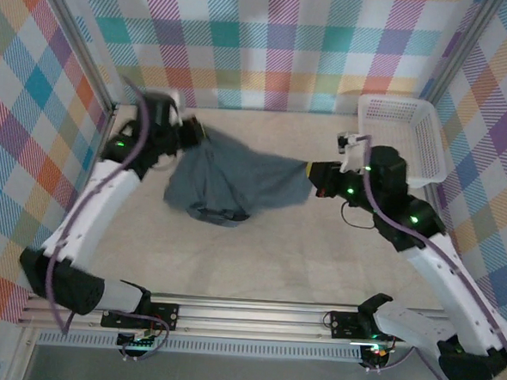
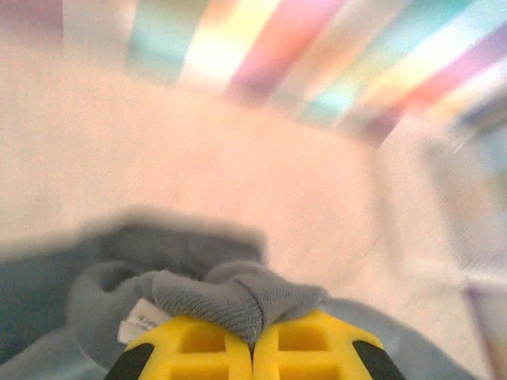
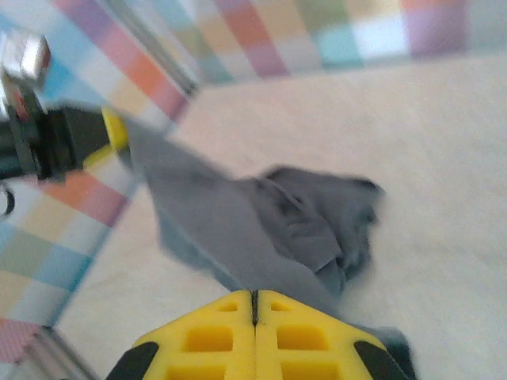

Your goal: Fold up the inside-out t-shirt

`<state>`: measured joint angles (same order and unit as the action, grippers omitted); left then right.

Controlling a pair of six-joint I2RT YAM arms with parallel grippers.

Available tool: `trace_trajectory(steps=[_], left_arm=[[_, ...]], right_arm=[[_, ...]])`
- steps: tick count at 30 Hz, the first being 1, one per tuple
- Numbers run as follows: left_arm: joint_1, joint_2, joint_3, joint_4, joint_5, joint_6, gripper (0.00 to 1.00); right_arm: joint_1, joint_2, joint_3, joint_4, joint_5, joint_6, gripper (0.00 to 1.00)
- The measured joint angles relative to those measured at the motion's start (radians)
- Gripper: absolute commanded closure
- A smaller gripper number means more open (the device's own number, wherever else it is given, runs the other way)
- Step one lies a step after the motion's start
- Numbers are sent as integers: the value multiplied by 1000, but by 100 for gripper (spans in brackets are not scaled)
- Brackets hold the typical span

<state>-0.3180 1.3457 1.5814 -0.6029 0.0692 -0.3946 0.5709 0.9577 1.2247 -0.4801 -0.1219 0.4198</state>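
The inside-out t-shirt is a slate blue-grey bundle in the middle of the table, pulled taut between both arms with its bulk sagging onto the surface. At its upper left corner my left gripper is shut on it. In the left wrist view the yellow fingers pinch the ribbed collar, with a white label beside it. My right gripper is shut on the shirt's right edge. In the right wrist view the cloth runs stretched from that gripper up to the other gripper.
A white mesh basket stands at the back right, close behind the right arm. Checked walls enclose the table on three sides. Bare tabletop lies in front of the shirt.
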Motion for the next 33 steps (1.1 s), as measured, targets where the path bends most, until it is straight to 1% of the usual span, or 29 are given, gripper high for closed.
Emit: trace_trajectory(steps=[3, 5, 7, 10, 16, 17, 19, 20, 21, 23, 25, 27, 28, 30, 32, 33], left_arm=[[-2, -2, 251, 5, -72, 53, 100], [-2, 12, 343, 10, -84, 78, 100], [-2, 51, 392, 39, -77, 96, 100], [-9, 151, 439, 85, -39, 106, 100], [-51, 467, 579, 100, 8, 151, 100], [-61, 516, 607, 100, 10, 158, 96], [-79, 612, 678, 95, 10, 168, 79], [-86, 677, 735, 83, 7, 180, 68], [-87, 742, 807, 56, 1, 181, 59], [-85, 860, 947, 18, -8, 192, 51], [-81, 912, 991, -21, -11, 198, 48], [-82, 903, 931, -59, -10, 204, 47], [-86, 855, 824, -52, -10, 209, 45], [-95, 689, 506, -18, -18, 212, 44], [-118, 502, 203, 4, -43, 200, 46], [-127, 418, 89, -1, -58, 181, 47]], right_arm=[[0, -45, 27, 80, -110, -12, 100], [0, -50, 60, 117, -180, -13, 100], [0, -42, 95, 154, -240, -5, 100], [0, -43, 121, 195, -289, 20, 100], [0, -28, 131, 238, -308, 57, 100], [0, -14, 131, 241, -301, 65, 100], [0, 11, 129, 245, -263, 89, 100], [0, 25, 127, 244, -233, 101, 100], [0, 43, 126, 230, -174, 125, 100], [0, 90, 140, 165, -44, 172, 100], [-7, 154, 169, 82, 79, 212, 100], [-46, 202, 173, 25, 125, 256, 100], [-79, 228, 169, -9, 138, 286, 100], [-159, 261, 122, -23, 133, 340, 100], [-207, 278, 77, -46, 134, 376, 100], [-218, 284, 60, -61, 129, 386, 100]])
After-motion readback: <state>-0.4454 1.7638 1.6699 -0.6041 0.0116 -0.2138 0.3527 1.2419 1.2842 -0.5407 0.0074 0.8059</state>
